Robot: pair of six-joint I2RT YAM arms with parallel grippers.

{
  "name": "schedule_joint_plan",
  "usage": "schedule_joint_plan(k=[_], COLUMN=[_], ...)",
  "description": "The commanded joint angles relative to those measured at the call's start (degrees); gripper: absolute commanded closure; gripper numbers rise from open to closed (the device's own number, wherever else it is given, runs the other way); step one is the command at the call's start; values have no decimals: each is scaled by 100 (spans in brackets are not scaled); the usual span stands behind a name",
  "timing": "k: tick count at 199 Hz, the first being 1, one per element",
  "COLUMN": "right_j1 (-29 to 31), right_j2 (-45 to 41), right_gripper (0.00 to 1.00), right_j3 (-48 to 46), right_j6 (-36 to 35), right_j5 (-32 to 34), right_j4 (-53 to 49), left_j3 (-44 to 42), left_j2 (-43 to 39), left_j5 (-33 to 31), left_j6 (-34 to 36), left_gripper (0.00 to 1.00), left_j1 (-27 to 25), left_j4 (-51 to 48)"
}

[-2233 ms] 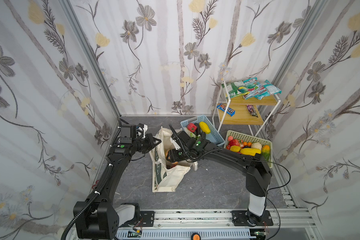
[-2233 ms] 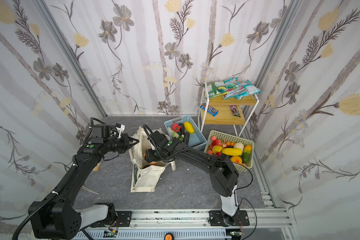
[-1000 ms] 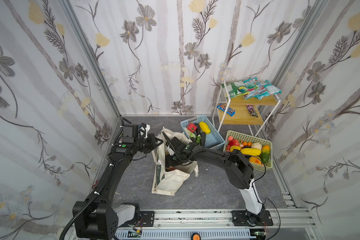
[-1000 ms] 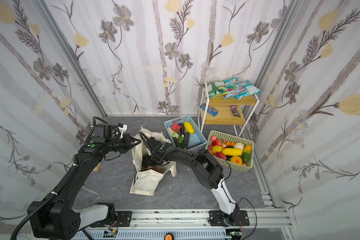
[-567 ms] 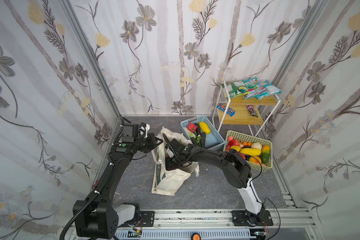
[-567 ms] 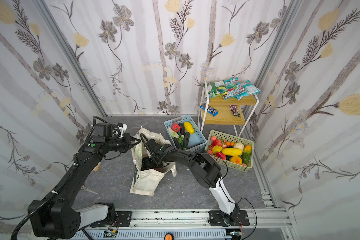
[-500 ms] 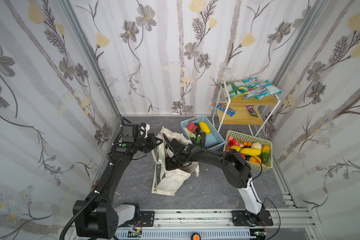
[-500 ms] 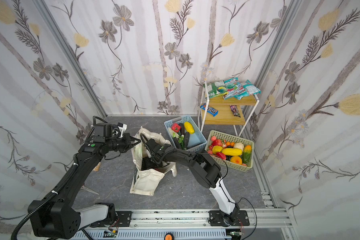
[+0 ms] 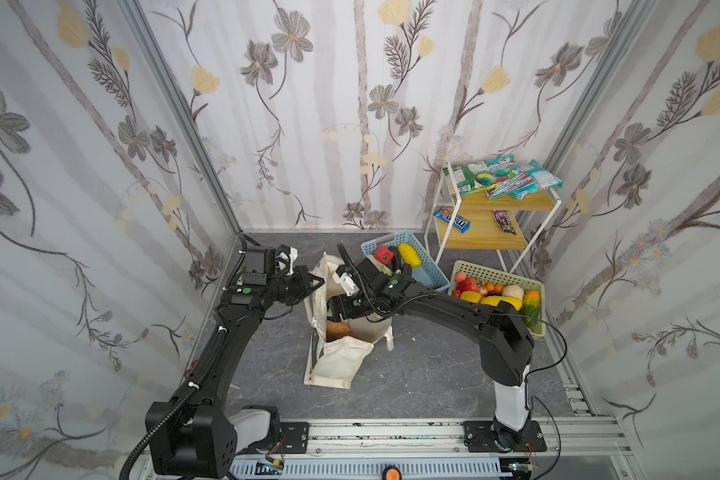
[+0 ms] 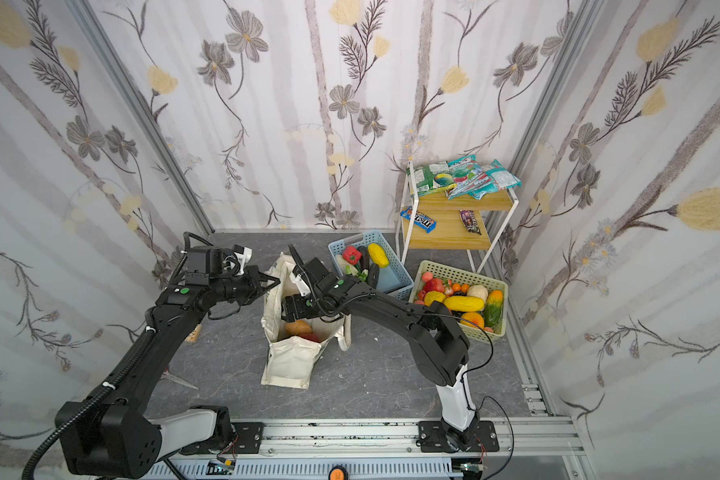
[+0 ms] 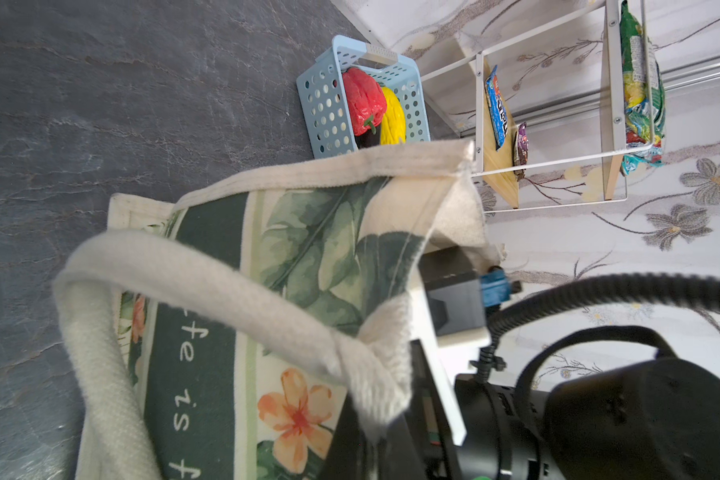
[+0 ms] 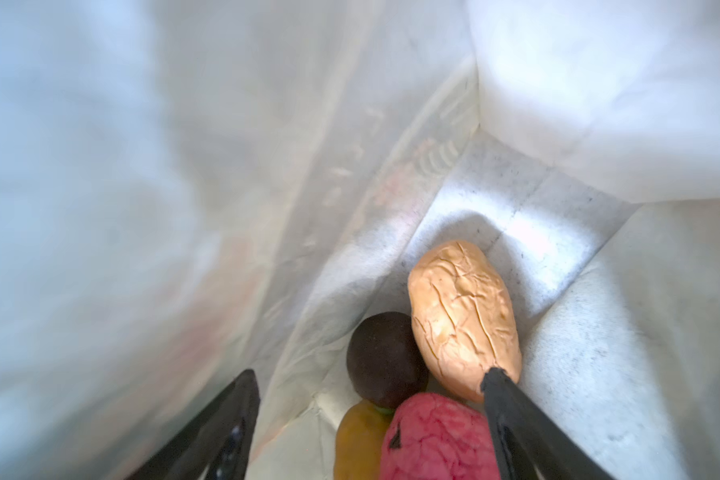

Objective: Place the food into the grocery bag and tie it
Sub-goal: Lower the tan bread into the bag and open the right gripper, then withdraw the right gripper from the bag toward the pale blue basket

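Food is already gathered inside the grocery bag (image 12: 558, 145), where the right claw (image 12: 368, 376) is positioned with its two black fingers (image 12: 221, 436) spread wide and nothing pinched between them. Closest to that claw, between the fingers and near one of them, a wrinkled red toy (image 12: 437, 440) is seen, with an orange-yellow piece (image 12: 356, 440) tucked against it. Just past the fingertips a dark round fruit (image 12: 381, 357) is lodged. Touching it, slightly farther out, a tan potato-shaped toy (image 12: 462, 324) is leaned into a fold of the cream lining. One fingertip is seen overlapping the tan toy's end; whether they touch cannot be told.

Across the bag's mouth from the right claw, the left claw (image 9: 313, 285) is pressed shut on the canvas rim at the root of a loop handle (image 11: 208, 286), and that side of the bag is held raised. The dark green lettered band (image 11: 200, 395) is shown just beside the pinch.

Behind the right claw, a light blue basket (image 9: 431, 270) is set just beside the bag, with a red pepper (image 9: 383, 254) and a yellow vegetable (image 9: 409, 254) in it. Farther from both claws a pale yellow basket (image 9: 495, 272) is packed with more toy produce. Farthest of all a white-framed shelf (image 9: 483, 232) is stood, with a green snack packet (image 9: 466, 180) laid on its upper board.
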Motion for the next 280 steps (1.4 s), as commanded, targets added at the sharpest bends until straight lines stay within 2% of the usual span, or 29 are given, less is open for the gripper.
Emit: schedule_joint_plan(k=[1,69,157,161,216,280], right_j1=[-39,-163,-422,-598,-1094,-1704], right_j2=[-181,-699,-1058,-1077,-1367,-1421], right_gripper=[16,16,18,18,19,25], right_j3=[39,64,560,578,587,82], right_j6=[-91,-204,-366,-375,-476,-682], right_j5=[-62,-64,117,126,377,878], right_j4=[254,246,-135,-141,-245,-326], left_j3=[-6,-30,-112,-112,-111,-164], left_j2=[-15,94,109,107,84,-1], left_j5=[-65,-18,92,96,128,129], left_j6=[50,64,122,123,120,115], left_gripper=[100,100,100,100,100,100], left_j1=[24,145,337,341,391,394], left_j4=[200,317,367,381,388,411])
